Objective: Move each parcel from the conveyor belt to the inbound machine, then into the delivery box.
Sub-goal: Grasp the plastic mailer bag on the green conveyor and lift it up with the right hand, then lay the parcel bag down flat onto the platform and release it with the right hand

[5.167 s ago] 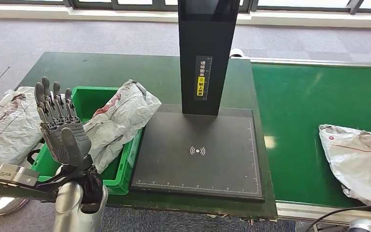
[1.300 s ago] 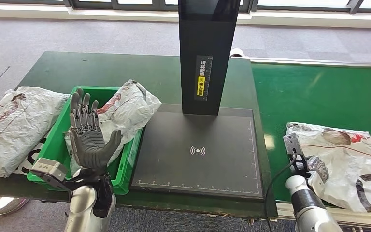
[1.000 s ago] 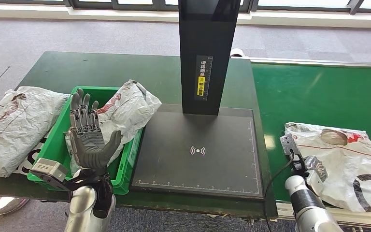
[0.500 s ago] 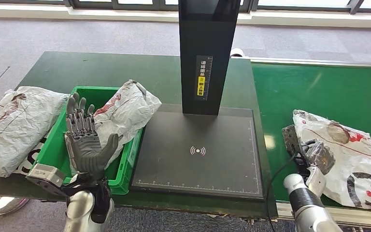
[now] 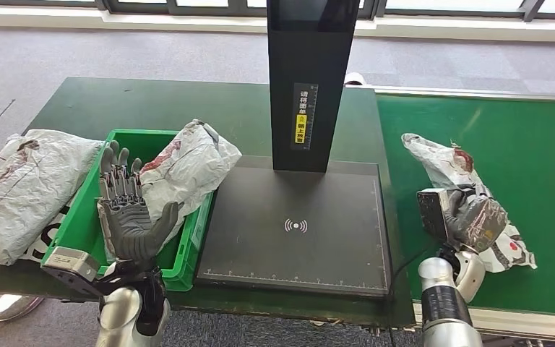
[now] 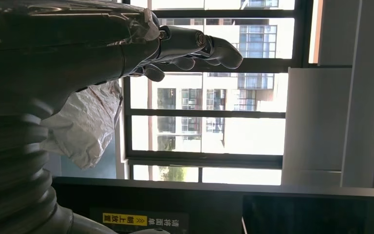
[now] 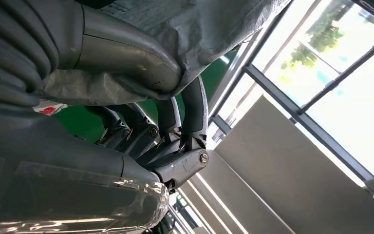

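Parcel (image 5: 454, 173) gripped in right robot hand (image 5: 470, 217), above conveyor belt (image 5: 520, 137)

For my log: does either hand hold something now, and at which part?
The right hand grips the parcel around its middle, above the conveyor belt. The left hand holds nothing.

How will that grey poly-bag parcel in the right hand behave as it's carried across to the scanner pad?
Probably floppy: the parcel is crumpled and stretches past the right hand on both sides, so the ends may sag and drag. It looks light for its size, like soft goods. The glossy film could slip, though the fingers wrap well around it.
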Controlling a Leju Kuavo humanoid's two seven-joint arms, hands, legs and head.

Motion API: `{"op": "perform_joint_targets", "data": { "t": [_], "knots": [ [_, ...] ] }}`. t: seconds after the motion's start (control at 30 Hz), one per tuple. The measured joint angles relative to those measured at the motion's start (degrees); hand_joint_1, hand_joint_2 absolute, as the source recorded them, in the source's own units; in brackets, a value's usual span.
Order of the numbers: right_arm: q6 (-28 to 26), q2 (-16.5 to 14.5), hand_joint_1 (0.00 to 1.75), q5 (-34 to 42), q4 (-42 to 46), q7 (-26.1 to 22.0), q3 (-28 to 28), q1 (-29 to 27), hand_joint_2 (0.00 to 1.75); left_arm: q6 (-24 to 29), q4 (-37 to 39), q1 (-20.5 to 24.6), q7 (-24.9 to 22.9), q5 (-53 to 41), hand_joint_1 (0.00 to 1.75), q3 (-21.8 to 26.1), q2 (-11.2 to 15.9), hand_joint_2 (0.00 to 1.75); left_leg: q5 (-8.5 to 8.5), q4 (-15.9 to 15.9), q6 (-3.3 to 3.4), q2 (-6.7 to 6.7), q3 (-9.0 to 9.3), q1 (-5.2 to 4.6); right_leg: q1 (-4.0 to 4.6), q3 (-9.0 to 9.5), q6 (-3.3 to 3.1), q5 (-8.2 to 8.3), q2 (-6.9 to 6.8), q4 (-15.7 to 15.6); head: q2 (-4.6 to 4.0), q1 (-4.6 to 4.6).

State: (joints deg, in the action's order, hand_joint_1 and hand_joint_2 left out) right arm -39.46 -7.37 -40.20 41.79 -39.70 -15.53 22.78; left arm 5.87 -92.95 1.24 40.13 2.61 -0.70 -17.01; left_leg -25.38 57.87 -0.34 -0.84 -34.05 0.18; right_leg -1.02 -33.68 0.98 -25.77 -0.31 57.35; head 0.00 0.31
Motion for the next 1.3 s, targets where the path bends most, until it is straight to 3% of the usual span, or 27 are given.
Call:
{"op": "perform_joint_targets", "data": {
  "t": [0.23, 0.37, 0.57, 0.77, 0.9, 1.07, 1.3],
  "knots": [
    [-0.6, -5.1, 1.75, 1.0, 26.1, -0.4, 11.2, -10.6, 1.75, -0.1, 0.3, 0.1, 0.0, -0.4, 0.0, 0.0, 0.0, 1.75, -0.1, 0.0, -0.13, 0.1, 0.02, 0.04, 0.04, -0.07, -0.13, -0.1, 0.13, 0.0, 0.0, 0.0],
    [0.2, -5.9, 1.75, 1.3, 30.2, -0.5, 19.5, -12.9, 1.75, -0.2, 0.5, 0.1, 0.0, -0.4, 0.0, 0.0, 0.0, 1.75, -0.13, 0.0, -0.18, 0.33, 0.07, 0.05, 0.05, -0.09, -0.16, -0.12, 0.32, 0.0, 0.0, -0.01],
    [3.1, -5.9, 1.75, 6.5, 29.9, -0.5, 29.7, -13.5, 1.75, -0.3, 0.7, 0.2, 0.0, -0.4, 0.0, 0.0, 0.0, 1.75, -0.1, 0.0, -0.18, 0.4, 0.09, 0.05, 0.05, -0.07, -0.18, -0.08, 0.31, 0.0, 0.0, -0.01],
    [6.1, -5.9, 1.75, 10.3, 28.0, -0.4, 36.2, -13.3, 1.75, -0.1, 0.8, 0.2, 0.0, -0.7, 0.0, -0.1, 0.0, 1.75, -0.09, 0.0, -0.21, 0.4, 0.08, 0.05, 0.05, -0.09, -0.19, -0.07, 0.31, 0.0, 0.0, -0.01],
    [12.4, -6.2, 1.75, 13.9, 23.9, 0.9, 37.4, -11.7, 1.75, 0.3, 0.8, 0.2, 0.0, -1.0, 0.0, -0.1, 0.0, 1.75, -0.1, 0.0, -0.22, 0.41, 0.07, 0.06, 0.05, -0.09, -0.19, -0.08, 0.33, 0.0, 0.0, 0.0],
    [26.4, -7.9, 1.75, 22.0, 12.3, 0.9, 37.2, -6.7, 1.75, 0.8, 1.0, 0.3, 0.0, -1.3, 0.0, -0.5, 0.0, 1.75, -0.06, 0.0, -0.24, 0.45, 0.1, 0.06, 0.06, -0.12, -0.22, -0.04, 0.4, 0.0, 0.0, -0.02],
    [32.0, -9.4, 1.75, 25.3, 2.9, 1.0, 36.4, -2.9, 1.75, 1.3, 1.3, 0.5, 0.0, -1.4, 0.0, -1.2, 0.0, 1.75, -0.02, 0.0, -0.26, 0.44, 0.07, 0.06, 0.06, -0.13, -0.24, -0.02, 0.41, 0.0, 0.0, -0.01]
  ]
}}
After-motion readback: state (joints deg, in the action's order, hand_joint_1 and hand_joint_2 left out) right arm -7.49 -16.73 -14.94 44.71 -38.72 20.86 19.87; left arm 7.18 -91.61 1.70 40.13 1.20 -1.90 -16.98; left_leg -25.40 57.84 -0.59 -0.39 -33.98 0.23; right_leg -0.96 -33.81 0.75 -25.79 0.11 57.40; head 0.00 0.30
